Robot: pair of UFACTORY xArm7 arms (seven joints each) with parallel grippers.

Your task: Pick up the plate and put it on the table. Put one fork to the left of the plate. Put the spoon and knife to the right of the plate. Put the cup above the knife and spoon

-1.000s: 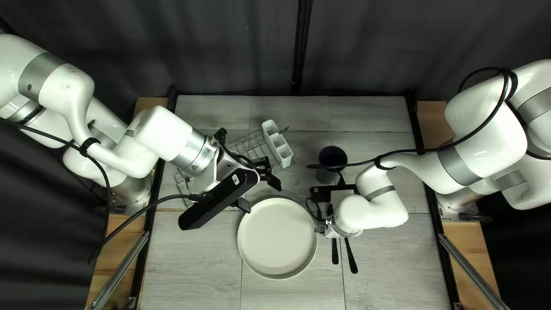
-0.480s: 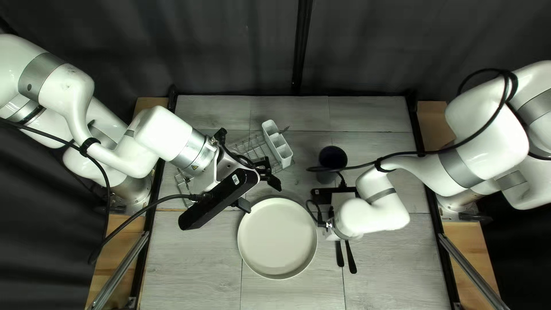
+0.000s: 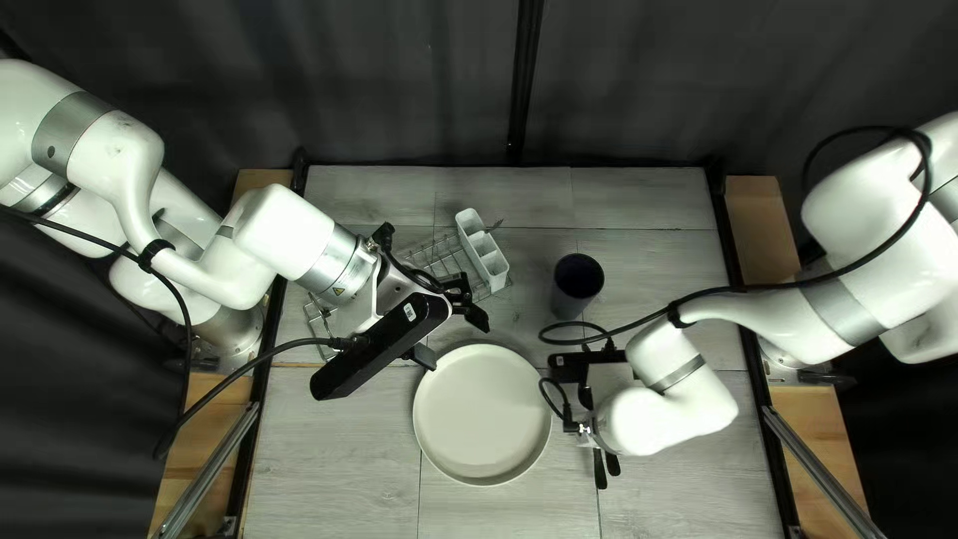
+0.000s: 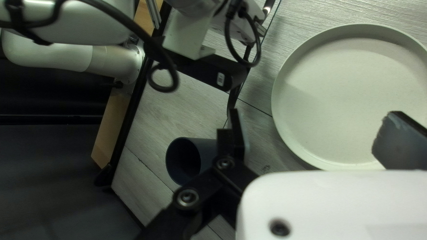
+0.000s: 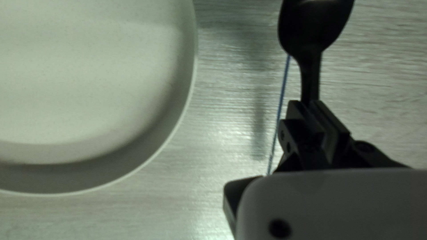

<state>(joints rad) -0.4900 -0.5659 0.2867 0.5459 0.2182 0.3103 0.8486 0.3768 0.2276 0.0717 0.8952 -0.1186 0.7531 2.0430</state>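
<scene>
Nearer than a moment ago, the right gripper [image 3: 587, 431] has carried the spoon [image 5: 311, 31] along. The plate [image 3: 481, 411], the cup [image 3: 578, 283] and the left gripper [image 3: 449, 336] have stayed where they were.

In the right wrist view, the right gripper [image 5: 310, 105] is closed on the spoon by its handle, with the bowl pointing to the far side. The spoon is just to the right of the plate, apart from its rim. A second dark handle [image 3: 614, 465] lies just right of the spoon's handle; the rest of that piece is hidden under the arm.

The left gripper [image 4: 311, 133] has its fingers wide apart with nothing held, over the far left edge of the plate.

The plate lies flat near the middle of the table [image 3: 339, 449]. The cup stands upright to its far right, beyond the spoon. Left of the cup, a white utensil holder [image 3: 483, 250] sits at the right end of a wire rack [image 3: 439, 257].
</scene>
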